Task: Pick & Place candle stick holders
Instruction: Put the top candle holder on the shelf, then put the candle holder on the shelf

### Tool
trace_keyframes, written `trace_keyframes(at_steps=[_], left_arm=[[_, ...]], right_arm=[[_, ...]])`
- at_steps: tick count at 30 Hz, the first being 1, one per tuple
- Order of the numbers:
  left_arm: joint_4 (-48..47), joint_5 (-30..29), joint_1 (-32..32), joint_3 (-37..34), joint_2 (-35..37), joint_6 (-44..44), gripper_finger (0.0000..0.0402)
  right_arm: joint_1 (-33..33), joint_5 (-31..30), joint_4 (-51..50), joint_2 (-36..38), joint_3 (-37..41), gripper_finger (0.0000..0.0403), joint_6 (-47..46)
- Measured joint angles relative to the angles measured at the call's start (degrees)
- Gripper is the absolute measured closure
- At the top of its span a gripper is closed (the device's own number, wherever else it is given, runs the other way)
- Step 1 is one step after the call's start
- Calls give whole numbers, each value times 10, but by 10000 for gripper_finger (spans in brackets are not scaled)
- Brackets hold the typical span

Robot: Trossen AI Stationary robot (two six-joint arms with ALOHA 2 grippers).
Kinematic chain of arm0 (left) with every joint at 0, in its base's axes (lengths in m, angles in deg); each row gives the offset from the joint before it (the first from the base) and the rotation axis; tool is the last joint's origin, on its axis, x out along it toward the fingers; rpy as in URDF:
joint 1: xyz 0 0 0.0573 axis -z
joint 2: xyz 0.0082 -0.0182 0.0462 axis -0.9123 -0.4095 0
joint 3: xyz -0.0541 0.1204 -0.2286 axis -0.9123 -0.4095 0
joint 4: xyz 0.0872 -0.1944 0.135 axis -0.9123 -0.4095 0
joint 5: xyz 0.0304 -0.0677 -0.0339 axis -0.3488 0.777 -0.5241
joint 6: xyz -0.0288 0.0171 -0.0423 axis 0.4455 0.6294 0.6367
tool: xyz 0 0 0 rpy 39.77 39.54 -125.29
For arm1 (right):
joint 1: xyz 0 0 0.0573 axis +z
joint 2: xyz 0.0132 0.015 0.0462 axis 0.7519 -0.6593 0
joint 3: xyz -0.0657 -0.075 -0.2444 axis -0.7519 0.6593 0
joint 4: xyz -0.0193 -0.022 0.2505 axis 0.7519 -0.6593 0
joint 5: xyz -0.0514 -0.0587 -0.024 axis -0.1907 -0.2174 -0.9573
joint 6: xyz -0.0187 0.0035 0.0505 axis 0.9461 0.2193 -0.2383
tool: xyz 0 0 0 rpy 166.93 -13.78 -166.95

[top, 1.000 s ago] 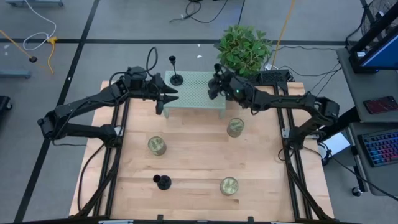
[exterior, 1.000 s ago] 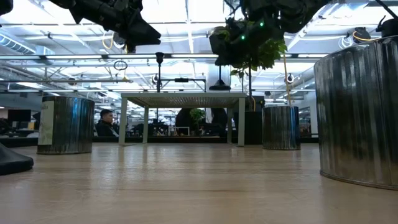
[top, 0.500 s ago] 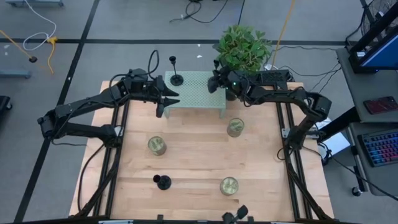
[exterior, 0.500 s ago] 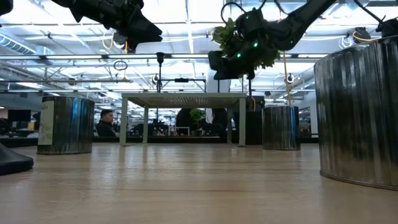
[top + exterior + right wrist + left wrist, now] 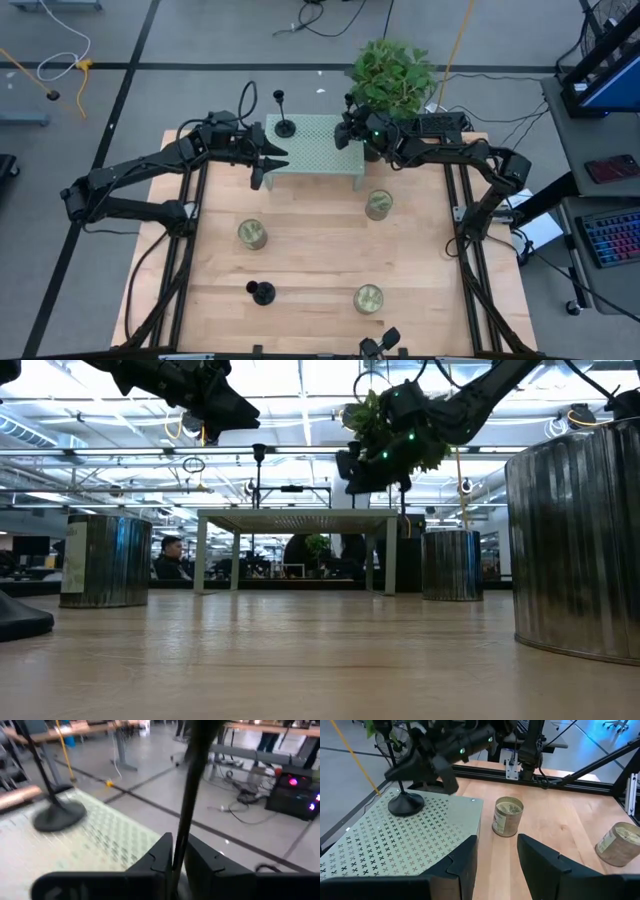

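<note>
Right gripper [image 5: 347, 128] clamped on a holder's [image 5: 192, 785] stem, over the rack's [image 5: 320, 150] far right corner | second holder [image 5: 284, 126] stands far left on rack | third [image 5: 262, 293] near-left on table [image 5: 310, 260] | left gripper [image 5: 272, 160] waits, fingers apart, at the rack's left end.

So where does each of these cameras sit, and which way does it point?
High view: above the table, looking straight down; both arms show, left gripper beside the green stand, right gripper at its far corner.
Low view: at table-top height, looking level across the wood; both arms come in from above.
Left wrist view: on the left arm, looking past its open gripper across the stand.
Right wrist view: on the right arm, gripper shut on the held candle stick holder.
Shared: both wrist views show the standing candle stick holder.
</note>
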Motion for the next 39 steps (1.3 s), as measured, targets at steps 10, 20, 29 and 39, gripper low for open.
trace_keyframes(at_steps=[10, 20, 29, 39], left_arm=[[-47, 0, 9, 0, 0, -61, 256], [-91, 0, 61, 0, 4, -86, 256], [-176, -183, 131, 0, 67, -27, 257], [-312, -251, 225, 0, 128, 104, 257]], right_arm=[[1, -1, 2, 0, 0, 282, 31], [4, -3, -4, 1, 0, 223, 59], [16, -34, -73, 33, -1, 192, 60], [60, -32, -150, 62, -1, 188, 42]])
